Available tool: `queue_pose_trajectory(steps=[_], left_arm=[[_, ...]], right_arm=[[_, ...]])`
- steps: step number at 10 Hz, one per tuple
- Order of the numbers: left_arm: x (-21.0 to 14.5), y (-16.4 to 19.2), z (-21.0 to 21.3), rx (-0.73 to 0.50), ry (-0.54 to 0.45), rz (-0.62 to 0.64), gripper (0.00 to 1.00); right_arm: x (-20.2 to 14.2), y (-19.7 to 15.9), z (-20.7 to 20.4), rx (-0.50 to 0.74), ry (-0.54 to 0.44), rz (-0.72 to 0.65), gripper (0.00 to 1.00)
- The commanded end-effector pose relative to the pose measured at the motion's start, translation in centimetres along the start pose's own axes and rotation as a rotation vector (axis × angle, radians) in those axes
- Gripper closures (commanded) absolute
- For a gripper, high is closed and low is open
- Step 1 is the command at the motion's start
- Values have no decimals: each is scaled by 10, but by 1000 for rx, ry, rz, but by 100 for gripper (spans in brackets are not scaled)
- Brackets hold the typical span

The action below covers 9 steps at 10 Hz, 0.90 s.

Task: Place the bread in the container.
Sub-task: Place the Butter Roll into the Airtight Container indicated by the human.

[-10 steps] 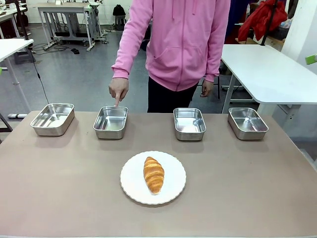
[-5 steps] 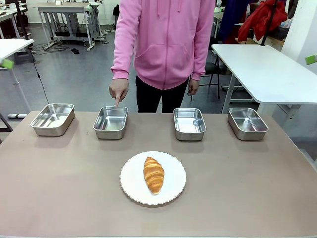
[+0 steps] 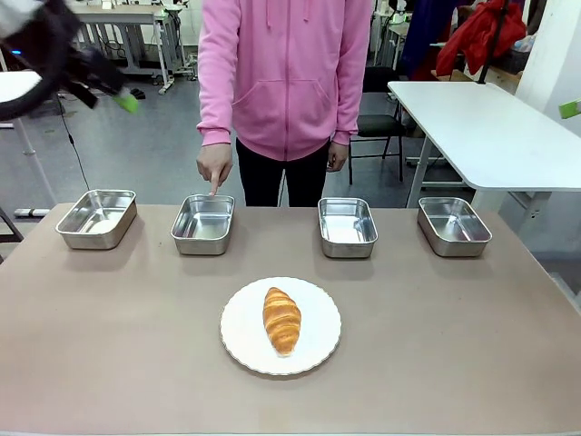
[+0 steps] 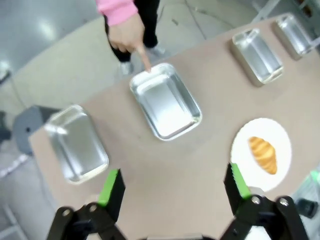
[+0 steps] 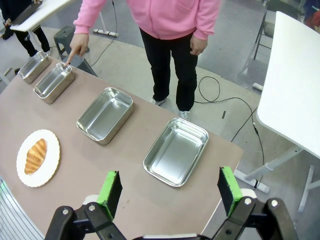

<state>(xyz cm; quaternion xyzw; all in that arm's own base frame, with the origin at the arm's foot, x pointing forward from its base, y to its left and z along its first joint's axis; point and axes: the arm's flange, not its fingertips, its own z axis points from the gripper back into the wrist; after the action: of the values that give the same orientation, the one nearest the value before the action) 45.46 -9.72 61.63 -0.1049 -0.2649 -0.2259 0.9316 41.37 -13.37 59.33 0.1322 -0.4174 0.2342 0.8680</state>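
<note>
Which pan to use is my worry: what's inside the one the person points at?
The pan is empty: bare steel floor and walls. Only the table under it is covered.

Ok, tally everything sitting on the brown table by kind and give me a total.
Steel pans: 4
White plate: 1
Croissant: 1
Total: 6

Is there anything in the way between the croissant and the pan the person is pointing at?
Nothing visible: only bare table lies between the croissant and that pan. The person's finger is at its far rim.
</note>
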Motion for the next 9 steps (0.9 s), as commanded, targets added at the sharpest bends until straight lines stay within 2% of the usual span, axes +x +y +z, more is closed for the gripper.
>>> queue_pose_trajectory(steps=[1, 4, 6, 7, 8, 9], left_arm=[[16, -58, -38, 44, 102, 84, 0], [19, -148, -113, -66, 169, 225, 0], [5, -192, -153, 29, 279, 389, 0], [-7, -203, -169, 90, 336, 428, 0], [-17, -197, -171, 97, 329, 366, 0], [-9, -196, -166, 18, 294, 366, 0]], right_arm=[[0, -2, -1, 14, -19, 8, 0], [0, -2, -1, 14, -19, 8, 0], [0, -2, -1, 14, -19, 8, 0], [0, -2, -1, 14, -19, 8, 0], [0, -2, -1, 14, -19, 8, 0], [0, -2, -1, 14, -19, 8, 0]])
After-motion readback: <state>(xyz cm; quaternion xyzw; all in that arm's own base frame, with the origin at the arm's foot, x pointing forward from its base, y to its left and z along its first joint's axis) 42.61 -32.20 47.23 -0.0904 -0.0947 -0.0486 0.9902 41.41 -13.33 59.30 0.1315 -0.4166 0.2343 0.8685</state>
